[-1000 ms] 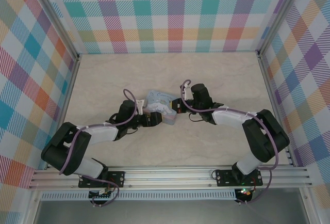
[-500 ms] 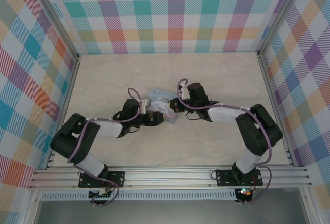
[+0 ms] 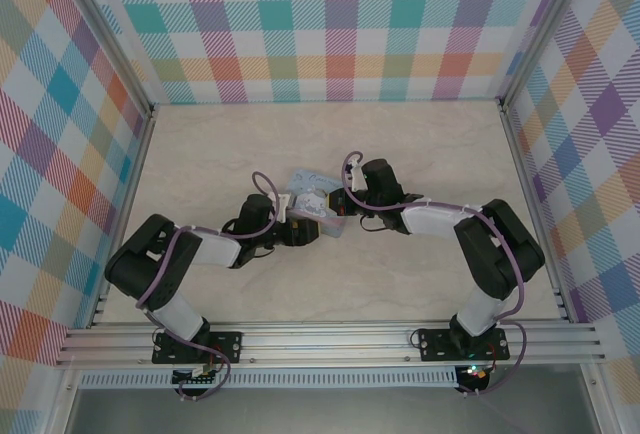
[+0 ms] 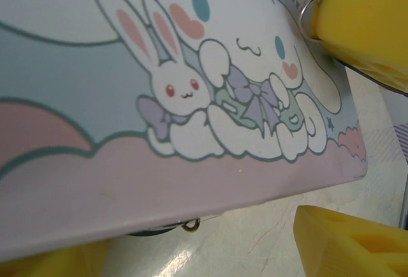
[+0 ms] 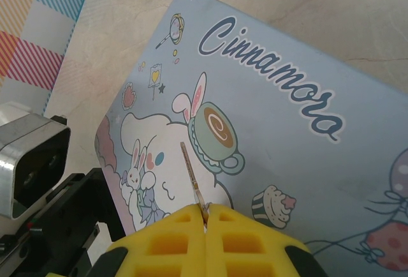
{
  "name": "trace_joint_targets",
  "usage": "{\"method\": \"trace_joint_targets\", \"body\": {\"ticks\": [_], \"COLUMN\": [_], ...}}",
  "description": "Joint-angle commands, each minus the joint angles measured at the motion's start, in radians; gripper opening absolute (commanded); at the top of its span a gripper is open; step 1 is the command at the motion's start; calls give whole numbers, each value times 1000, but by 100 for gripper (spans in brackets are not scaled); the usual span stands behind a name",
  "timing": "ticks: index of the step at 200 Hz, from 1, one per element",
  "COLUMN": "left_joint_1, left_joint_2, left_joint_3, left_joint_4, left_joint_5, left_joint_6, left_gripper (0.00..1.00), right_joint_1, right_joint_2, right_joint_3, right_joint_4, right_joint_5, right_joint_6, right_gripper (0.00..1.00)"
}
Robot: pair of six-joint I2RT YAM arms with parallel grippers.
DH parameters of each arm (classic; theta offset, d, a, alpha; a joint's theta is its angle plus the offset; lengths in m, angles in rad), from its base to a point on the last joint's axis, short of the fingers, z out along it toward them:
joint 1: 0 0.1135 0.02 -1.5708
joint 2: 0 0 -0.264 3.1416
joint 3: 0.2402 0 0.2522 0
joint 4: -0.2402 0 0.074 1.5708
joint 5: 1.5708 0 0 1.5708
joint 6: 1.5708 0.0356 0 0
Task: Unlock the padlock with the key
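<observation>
Both arms meet at the middle of the pale marbled table point(image 3: 430, 144), right at the pale blue cartoon tin point(image 3: 312, 197), with plaid walls point(image 3: 340, 24) all round. Right gripper point(image 5: 205, 218) first: its yellow fingers are pressed tight together, pinching the key point(image 5: 191, 175) by its head. The thin blade pokes out past the fingertips and lies across the printed white puppy's face on the tin's lid. From the left wrist camera you catch one of those yellow fingers point(image 4: 363, 22) at the tin's far corner, a silvery ring point(image 4: 310, 2) just beside it. Now the left gripper point(image 4: 201, 254): its jaws stand wide apart, one finger low at each end of the tin's near edge, one of them clear of the corner, nothing clamped between them. The tin is what gets in the way here, its lid blocking any sight of its front side. Just under that near edge a small dark blue-green shape with a tiny brassy loop peeks out. That may be the padlock point(image 4: 159, 230), but it's too hidden to call. In the right wrist view the left arm's black wrist and grey camera box point(image 5: 29, 156) crowd the tin's left side.
</observation>
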Motion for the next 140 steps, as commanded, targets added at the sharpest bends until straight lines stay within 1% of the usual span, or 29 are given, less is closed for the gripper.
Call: {"method": "trace_joint_targets", "body": {"ticks": [1,37,72,98,140], "left_joint_1": [-31,-52,-85,-105,-111], "left_joint_2": [39,65,72,81,80], "left_joint_3": [-18,-16,-33,-24,-22], "left_joint_4": [40,76,83,83,92], "left_joint_5": [3,-3,-87,-108,-152], "left_joint_6": [-2,-18,-22,-27,-47], "left_gripper": [74,69,65,60,51], "right_joint_1": [8,9,8,8,8], "right_joint_2": [23,20,21,21,21], "right_joint_3": [16,15,16,16,13], "right_joint_4": [-13,-15,-16,-16,-14], "right_joint_5": [3,6,8,10,9], "right_joint_6": [8,6,4,4,6], "right_gripper": [0,0,0,0,0]}}
